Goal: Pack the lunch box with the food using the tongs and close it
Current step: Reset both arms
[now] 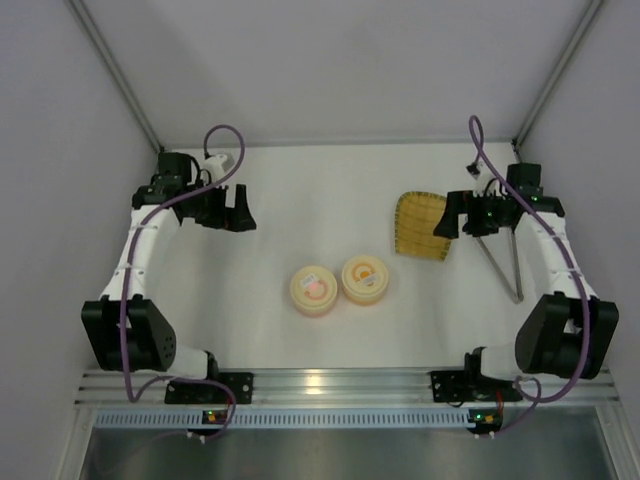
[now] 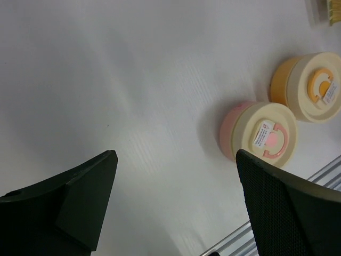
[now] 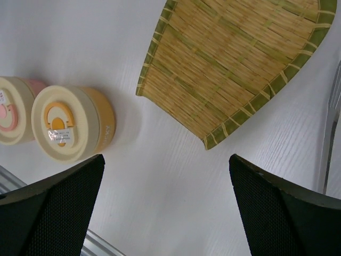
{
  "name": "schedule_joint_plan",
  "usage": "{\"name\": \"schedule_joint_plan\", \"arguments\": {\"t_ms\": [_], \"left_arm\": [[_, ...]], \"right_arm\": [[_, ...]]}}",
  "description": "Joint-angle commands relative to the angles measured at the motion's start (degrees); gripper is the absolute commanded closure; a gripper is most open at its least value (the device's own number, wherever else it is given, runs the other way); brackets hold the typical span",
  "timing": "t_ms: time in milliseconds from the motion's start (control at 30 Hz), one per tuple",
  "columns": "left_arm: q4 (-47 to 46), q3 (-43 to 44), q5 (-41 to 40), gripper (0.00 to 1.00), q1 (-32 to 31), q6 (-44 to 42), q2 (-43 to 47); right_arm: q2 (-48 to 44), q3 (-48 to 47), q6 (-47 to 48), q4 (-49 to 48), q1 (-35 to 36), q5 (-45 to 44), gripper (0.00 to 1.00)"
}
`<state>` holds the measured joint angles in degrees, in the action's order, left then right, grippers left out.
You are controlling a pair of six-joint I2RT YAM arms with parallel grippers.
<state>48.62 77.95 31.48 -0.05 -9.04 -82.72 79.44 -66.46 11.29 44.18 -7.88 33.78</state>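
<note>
We see both arms folded in mirror poses over the white worktop point(image 1: 330, 190). The left arm rises from its base at the near edge to a bulky elbow on the left. Its forearm then runs away from us, and the wrist turns inward at the far left. The left gripper point(image 1: 238, 213) points toward the middle of the worktop with its jaws spread wide and nothing between them. Its wrist camera looks down past the two dark fingers point(image 2: 80, 197) at the worktop and the two tubs.

The right arm does the same on the other side, with its elbow near right, its forearm reaching away and its wrist turned inward. The right gripper point(image 1: 452, 216) hangs at the right edge of the woven yellow tray point(image 1: 418, 225). Its jaws are also fully released and hold nothing.

The tongs point(image 1: 515, 288) lie flat on the worktop just right of the tray, beneath the right forearm, with the joined end toward the near edge. Neither gripper touches them.

The lunch box shows as two round tubs side by side near the centre, a pink tub point(image 1: 313, 290) and an orange tub point(image 1: 365, 280). Each has its cream lid seated on top. A purple cable point(image 1: 225, 135) loops above each wrist.
</note>
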Motion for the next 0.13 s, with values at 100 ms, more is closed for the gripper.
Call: {"name": "schedule_joint_plan", "arguments": {"t_ms": [100], "left_arm": [[-1.51,-2.11,-2.21,0.02,2.34,-0.19,2.03]], "right_arm": [[-2.97,-1.92,0.66,0.73,-0.47,1.38,0.01]]}}
